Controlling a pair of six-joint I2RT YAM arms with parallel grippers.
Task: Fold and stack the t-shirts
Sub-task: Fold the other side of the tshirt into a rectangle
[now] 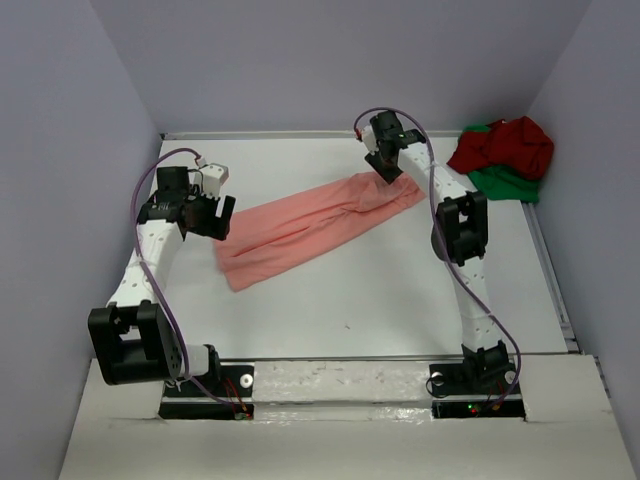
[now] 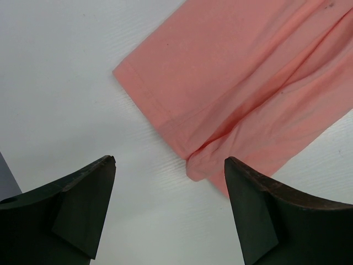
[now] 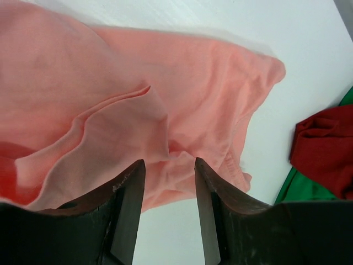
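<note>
The salmon-pink t-shirt [image 1: 310, 225] lies as a long diagonal band across the table, folded lengthwise. My left gripper [image 1: 222, 218] hovers open just off its lower-left end; in the left wrist view the hem corner [image 2: 193, 165] lies between the spread fingers [image 2: 170, 160], untouched. My right gripper [image 1: 385, 170] is over the upper-right end, its jaws [image 3: 169, 161] apart above rumpled pink cloth [image 3: 138, 83], pinching nothing. The dark red t-shirt [image 1: 505, 145] lies crumpled on the bright green t-shirt [image 1: 505, 183] at the back right corner; the right wrist view also shows the dark red one [image 3: 325, 149] and the green one [image 3: 298, 187].
The white table [image 1: 380, 290] is boxed in by pale purple walls at the left, back and right. A metal rail [image 1: 550, 270] runs along its right edge. Both arm bases stand at the near edge.
</note>
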